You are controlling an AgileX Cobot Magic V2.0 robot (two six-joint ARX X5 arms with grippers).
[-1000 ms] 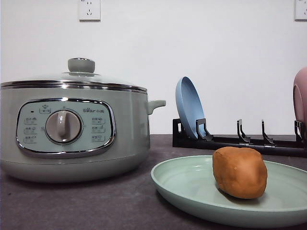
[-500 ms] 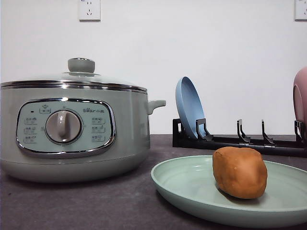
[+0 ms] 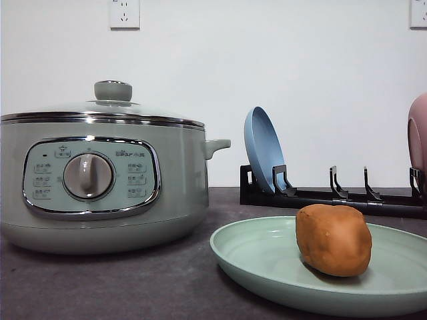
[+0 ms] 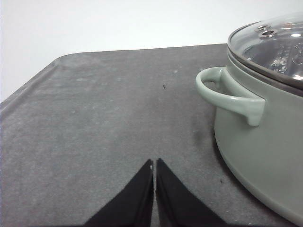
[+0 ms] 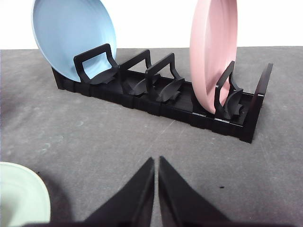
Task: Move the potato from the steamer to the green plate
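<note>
The orange-brown potato (image 3: 333, 240) lies on the pale green plate (image 3: 267, 257) at the front right of the table. At the left stands the sage-green steamer (image 3: 100, 180) with its glass lid on; its side handle and lid edge also appear as steamer (image 4: 258, 127) in the left wrist view. My left gripper (image 4: 154, 163) is shut with nothing in it, over bare grey table beside the steamer's handle. My right gripper (image 5: 156, 161) is shut and empty, short of the rack, with the rim of the green plate (image 5: 21, 198) off to one side.
A black dish rack (image 3: 333, 197) stands at the back right, holding an upright blue plate (image 3: 263, 150) and a pink plate (image 3: 418, 133). In the right wrist view the rack (image 5: 161, 94) carries the blue plate (image 5: 71, 35) and pink plate (image 5: 213, 47).
</note>
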